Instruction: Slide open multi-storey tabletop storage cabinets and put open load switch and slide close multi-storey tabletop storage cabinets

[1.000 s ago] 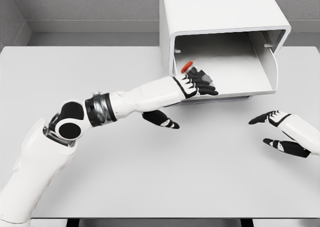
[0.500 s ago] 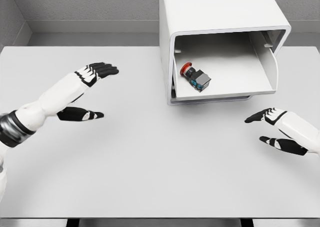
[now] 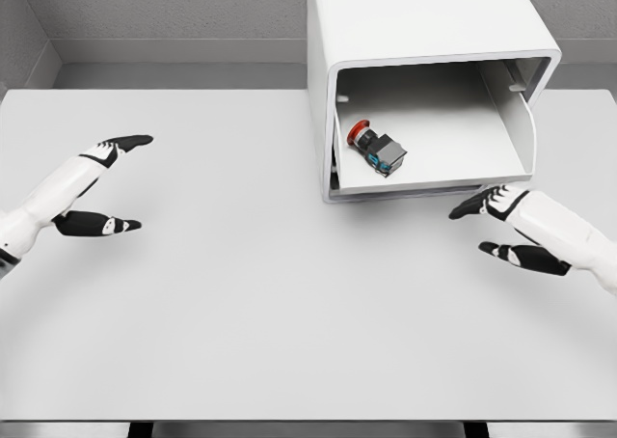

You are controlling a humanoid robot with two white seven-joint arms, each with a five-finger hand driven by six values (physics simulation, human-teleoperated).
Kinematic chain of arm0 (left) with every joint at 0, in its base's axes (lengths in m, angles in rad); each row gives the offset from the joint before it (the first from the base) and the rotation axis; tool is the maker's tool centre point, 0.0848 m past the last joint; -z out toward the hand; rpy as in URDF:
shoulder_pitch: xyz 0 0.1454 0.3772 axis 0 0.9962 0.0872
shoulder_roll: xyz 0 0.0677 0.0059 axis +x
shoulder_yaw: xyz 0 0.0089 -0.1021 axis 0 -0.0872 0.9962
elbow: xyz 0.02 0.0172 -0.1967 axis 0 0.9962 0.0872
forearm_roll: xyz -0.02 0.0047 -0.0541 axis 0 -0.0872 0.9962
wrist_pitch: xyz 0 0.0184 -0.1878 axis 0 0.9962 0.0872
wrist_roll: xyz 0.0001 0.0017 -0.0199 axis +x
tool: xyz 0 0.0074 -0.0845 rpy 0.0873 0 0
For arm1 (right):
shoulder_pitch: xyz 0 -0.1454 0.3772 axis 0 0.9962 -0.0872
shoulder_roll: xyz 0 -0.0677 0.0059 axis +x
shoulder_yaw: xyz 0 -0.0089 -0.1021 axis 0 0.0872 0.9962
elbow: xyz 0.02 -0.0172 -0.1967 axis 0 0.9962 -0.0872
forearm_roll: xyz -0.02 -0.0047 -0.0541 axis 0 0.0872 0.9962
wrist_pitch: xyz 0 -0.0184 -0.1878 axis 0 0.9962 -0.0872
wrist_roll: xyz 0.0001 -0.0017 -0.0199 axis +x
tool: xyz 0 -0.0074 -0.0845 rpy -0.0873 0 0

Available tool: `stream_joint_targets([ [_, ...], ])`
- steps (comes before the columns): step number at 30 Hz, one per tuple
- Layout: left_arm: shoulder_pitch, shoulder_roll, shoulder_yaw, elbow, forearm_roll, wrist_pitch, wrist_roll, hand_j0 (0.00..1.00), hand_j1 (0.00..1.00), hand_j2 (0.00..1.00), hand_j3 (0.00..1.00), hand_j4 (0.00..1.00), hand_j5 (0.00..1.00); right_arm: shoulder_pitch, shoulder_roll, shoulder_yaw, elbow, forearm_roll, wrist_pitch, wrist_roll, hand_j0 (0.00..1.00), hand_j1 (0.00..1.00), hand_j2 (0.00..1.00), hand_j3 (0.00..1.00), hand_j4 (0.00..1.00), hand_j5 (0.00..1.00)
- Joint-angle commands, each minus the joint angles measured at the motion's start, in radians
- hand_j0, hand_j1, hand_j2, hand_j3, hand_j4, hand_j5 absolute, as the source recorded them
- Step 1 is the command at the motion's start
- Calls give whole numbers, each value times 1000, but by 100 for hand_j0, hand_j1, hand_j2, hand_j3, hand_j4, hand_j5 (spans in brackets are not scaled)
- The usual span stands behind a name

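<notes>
The load switch (image 3: 377, 150) is seen lying inside the open cabinet drawer (image 3: 434, 182), at its nine o'clock side. The right hand (image 3: 501, 228), spread and empty, is placed just beside the drawer front, apparently for closing; the left hand (image 3: 101, 185) is held open and empty, well apart.

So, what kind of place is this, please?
Most likely a simulated test workspace, not a real room: a bare white table against plain grey walls, carrying only a white storage cabinet with its drawer open and a red-buttoned load switch inside. The left hand and right hand hover open.
</notes>
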Motion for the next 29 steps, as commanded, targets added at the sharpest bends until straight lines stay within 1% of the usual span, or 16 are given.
stream_joint_targets([
  [1, 0, 1, 1, 10, 8, 3, 0, 100, 100, 100, 100, 100, 100, -2, 18, 17, 8, -6, 1, 14, 72, 72, 72, 72, 72, 72],
  [6, 0, 1, 1, 17, 8, 3, 0, 100, 100, 100, 100, 100, 100, -71, 20, 78, 42, -6, 1, 16, 72, 72, 72, 72, 72, 72],
  [8, 2, -1, 1, 17, 8, 3, 0, 100, 100, 100, 100, 100, 100, -103, 31, 106, 72, -5, 1, 16, 72, 72, 72, 72, 72, 72],
  [11, 2, -1, 1, 16, 10, 3, 0, 100, 100, 100, 100, 100, 100, -127, 35, 118, 97, -5, 1, 35, 72, 72, 72, 72, 72, 72],
  [14, 0, -1, 1, 16, 10, 3, 0, 100, 100, 100, 100, 100, 100, -176, 67, 147, 134, -5, 1, 69, 72, 72, 72, 72, 72, 72],
  [16, 2, -1, 1, 16, 10, 3, 0, 100, 100, 100, 100, 100, 100, -221, 112, 151, 172, -5, 1, 149, 72, 72, 72, 72, 72, 72],
  [17, 2, -1, 1, 17, 10, 3, 0, 100, 100, 100, 100, 100, 100, -233, 126, 151, 181, -5, 1, 172, 72, 72, 72, 72, 72, 72],
  [18, 0, -1, 1, 17, 10, 3, 0, 100, 100, 100, 100, 100, 100, -247, 146, 152, 201, -3, 1, 181, 72, 72, 72, 72, 72, 72],
  [20, 2, -1, 1, 17, 10, 3, 0, 100, 100, 100, 100, 100, 100, -268, 150, 169, 221, -2, 1, 183, 72, 72, 72, 72, 72, 72],
  [21, 0, -1, 1, 17, 10, 3, 0, 100, 100, 100, 100, 100, 100, -268, 149, 169, 221, -2, 1, 183, 73, 73, 73, 73, 73, 73],
  [24, 2, -2, 1, 16, 10, 3, 0, 100, 100, 100, 100, 100, 100, -250, 112, 163, 210, -14, 1, 174, 73, 73, 73, 73, 73, 73],
  [25, 2, -1, -4, 17, 7, 3, 0, 100, 100, 100, 100, 100, 100, -249, 61, 160, 210, -24, 1, 170, 73, 73, 73, 73, 73, 73],
  [28, 0, 1, -4, 19, -31, 3, 0, 100, 100, 100, 100, 100, 100, -215, -11, 157, 223, -58, 1, 166, 73, 73, 73, 73, 73, 73],
  [29, -2, -1, -1, 19, -31, 3, 0, 100, 100, 100, 100, 100, 100, -201, -28, 135, 226, -64, 1, 166, 73, 73, 73, 73, 73, 73],
])
